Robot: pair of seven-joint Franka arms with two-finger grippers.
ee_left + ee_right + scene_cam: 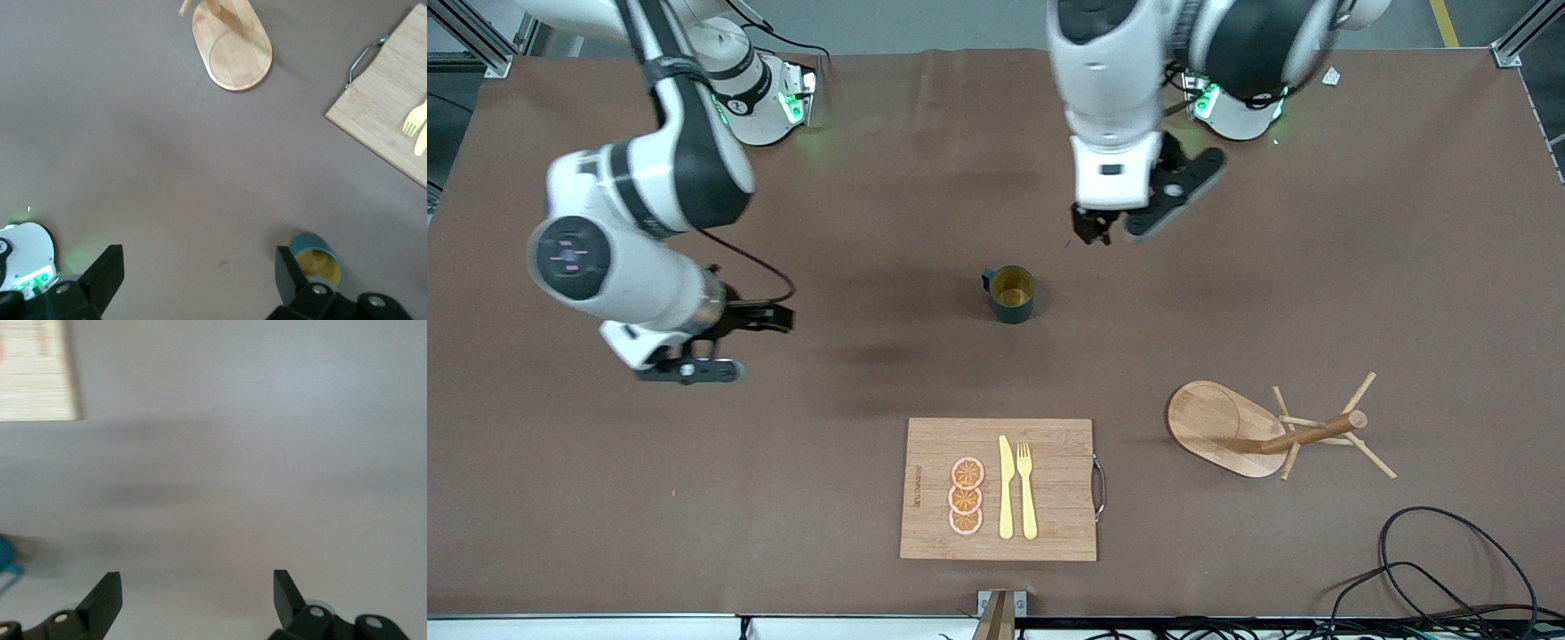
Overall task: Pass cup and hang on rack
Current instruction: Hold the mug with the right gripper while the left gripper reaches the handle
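The dark teal cup (1011, 293) stands upright mid-table, its yellowish inside showing and its handle toward the right arm's end. It also shows in the left wrist view (319, 263), beside one finger. The wooden rack (1263, 431) stands nearer the front camera, toward the left arm's end; its oval base shows in the left wrist view (233, 50). My left gripper (1096, 229) hangs open and empty over bare table just beside the cup (200, 280). My right gripper (769, 317) is open and empty over bare table toward the right arm's end (198, 597).
A bamboo cutting board (1000, 489) with orange slices, a yellow knife and a fork (1027, 489) lies near the front edge; its corner shows in the right wrist view (37, 370). Black cables (1449, 569) lie at the front corner by the rack.
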